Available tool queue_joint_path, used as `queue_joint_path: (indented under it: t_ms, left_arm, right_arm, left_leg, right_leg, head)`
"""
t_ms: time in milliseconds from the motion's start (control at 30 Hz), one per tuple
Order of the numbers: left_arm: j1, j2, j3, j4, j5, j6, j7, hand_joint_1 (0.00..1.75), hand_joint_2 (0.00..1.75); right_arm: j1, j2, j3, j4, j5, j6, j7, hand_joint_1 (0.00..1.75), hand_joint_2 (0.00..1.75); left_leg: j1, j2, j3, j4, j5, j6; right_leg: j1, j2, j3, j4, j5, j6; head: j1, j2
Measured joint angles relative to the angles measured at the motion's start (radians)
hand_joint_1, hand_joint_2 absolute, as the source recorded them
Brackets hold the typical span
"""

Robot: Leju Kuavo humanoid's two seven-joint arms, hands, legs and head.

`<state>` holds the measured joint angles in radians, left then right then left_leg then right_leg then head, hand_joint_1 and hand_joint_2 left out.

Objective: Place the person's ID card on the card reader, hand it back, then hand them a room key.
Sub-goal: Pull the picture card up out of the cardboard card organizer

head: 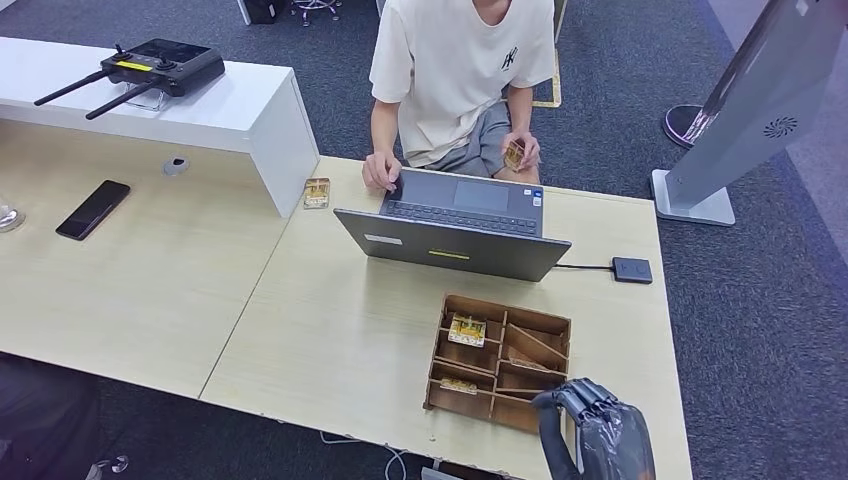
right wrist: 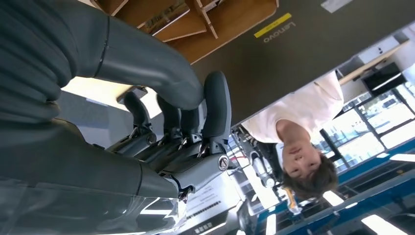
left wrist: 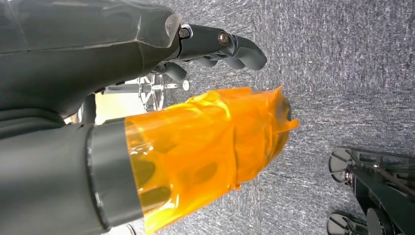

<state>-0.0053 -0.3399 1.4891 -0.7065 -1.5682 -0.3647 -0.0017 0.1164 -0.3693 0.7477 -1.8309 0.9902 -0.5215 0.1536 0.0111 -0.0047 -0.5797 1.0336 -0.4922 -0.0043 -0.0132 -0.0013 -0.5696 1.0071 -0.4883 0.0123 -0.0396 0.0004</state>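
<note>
The open laptop (head: 455, 228) stands across the desk (head: 330, 330) between the wooden compartment tray (head: 500, 362) and the person (head: 460, 75), its raised lid blocking a straight reach forward from the tray. To the right of the laptop, bare desk runs past the black card reader (head: 631, 269) and its cable. To the left of the laptop, open desktop reaches a small card (head: 316, 193) beside the white raised counter (head: 200, 110), which walls off that side.

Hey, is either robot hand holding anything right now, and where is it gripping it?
Neither. The right hand has its fingers curled in with nothing in them; the left hand hangs over the floor holding nothing. The person's hand holds a card by its edges.
</note>
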Motion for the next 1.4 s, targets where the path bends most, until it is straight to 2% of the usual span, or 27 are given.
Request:
queue_joint_path:
  t_ms: [100,200,233,267,533,667,833,900,1033,1133,1267,1400]
  left_arm:
    - [0.0,0.0,-0.01,0.0,0.0,0.0,0.003,0.0,0.0]
    - [0.0,0.0,-0.017,-0.001,0.0,-0.001,0.007,0.0,0.0]
    - [0.0,0.0,-0.019,-0.001,0.0,-0.001,0.008,0.0,0.0]
    - [0.001,0.0,-0.02,-0.001,0.0,-0.001,0.009,0.0,0.0]
    - [0.001,0.0,-0.035,-0.002,0.0,-0.002,0.01,0.0,0.0]
    - [0.001,0.0,-0.036,-0.002,0.0,-0.003,0.01,0.0,0.0]
    - [0.001,0.0,-0.039,-0.006,0.0,-0.007,0.009,0.0,0.0]
    - [0.002,0.0,-0.042,-0.008,0.0,-0.009,0.009,0.0,0.0]
    - [0.002,0.0,-0.048,-0.011,0.0,-0.013,0.009,0.0,0.0]
    - [0.001,0.0,-0.053,-0.014,0.0,-0.016,0.01,0.0,0.0]
    - [0.001,0.0,-0.059,-0.018,0.0,-0.017,0.01,0.0,0.0]
    - [0.001,0.0,-0.061,-0.019,0.0,-0.018,0.01,0.0,0.0]
  right_arm:
    - [-0.019,0.0,0.01,0.021,0.037,0.029,0.001,1.08,1.75]
    - [-0.038,0.003,0.016,0.041,0.084,0.064,0.005,0.58,1.75]
    - [-0.043,0.004,0.017,0.047,0.097,0.074,0.008,0.45,1.75]
    - [-0.048,0.005,0.018,0.052,0.107,0.083,0.01,0.41,1.75]
    - [-0.071,0.02,0.019,0.082,0.153,0.124,0.023,0.62,1.75]
    - [-0.075,0.022,0.019,0.09,0.177,0.134,0.034,0.97,1.75]
    - [-0.08,0.027,0.017,0.092,0.214,0.152,0.047,1.14,1.75]
    - [-0.085,0.028,0.015,0.095,0.229,0.162,0.052,1.09,1.75]
    - [-0.099,0.028,0.015,0.101,0.244,0.18,0.056,0.81,1.75]
    - [-0.113,0.031,0.015,0.108,0.25,0.193,0.056,0.84,1.75]
    - [-0.136,0.041,0.016,0.12,0.25,0.207,0.057,0.72,1.75]
    - [-0.152,0.05,0.018,0.133,0.248,0.216,0.059,0.76,1.75]
  left_leg:
    - [0.0,0.0,0.0,0.0,0.0,0.0]
    - [0.0,0.0,0.0,0.0,0.0,0.0]
    - [0.0,0.0,0.0,0.0,0.0,0.0]
    - [0.0,0.0,0.0,0.0,0.0,0.0]
    - [0.0,0.0,0.0,0.0,0.0,0.0]
    - [0.0,0.0,0.0,0.0,0.0,0.0]
    - [0.0,0.0,0.0,0.0,0.0,0.0]
    - [0.0,0.0,0.0,0.0,0.0,0.0]
    - [0.0,0.0,0.0,0.0,0.0,0.0]
    - [0.0,0.0,0.0,0.0,0.0,0.0]
    - [0.0,0.0,0.0,0.0,0.0,0.0]
    - [0.0,0.0,0.0,0.0,0.0,0.0]
  right_leg:
    - [0.0,0.0,0.0,0.0,0.0,0.0]
    - [0.0,0.0,0.0,0.0,0.0,0.0]
    - [0.0,0.0,0.0,0.0,0.0,0.0]
    - [0.0,0.0,0.0,0.0,0.0,0.0]
    - [0.0,0.0,0.0,0.0,0.0,0.0]
    - [0.0,0.0,0.0,0.0,0.0,0.0]
    - [0.0,0.0,0.0,0.0,0.0,0.0]
    - [0.0,0.0,0.0,0.0,0.0,0.0]
    - [0.0,0.0,0.0,0.0,0.0,0.0]
    - [0.0,0.0,0.0,0.0,0.0,0.0]
    - [0.0,0.0,0.0,0.0,0.0,0.0]
    - [0.0,0.0,0.0,0.0,0.0,0.0]
  head:
    - [0.0,0.0]
    - [0.0,0.0]
    - [0.0,0.0]
    - [0.0,0.0]
    - [0.0,0.0]
    - [0.0,0.0]
    - [0.0,0.0]
    - [0.0,0.0]
    - [0.0,0.0]
    - [0.0,0.0]
    - [0.0,0.0]
    - [0.0,0.0]
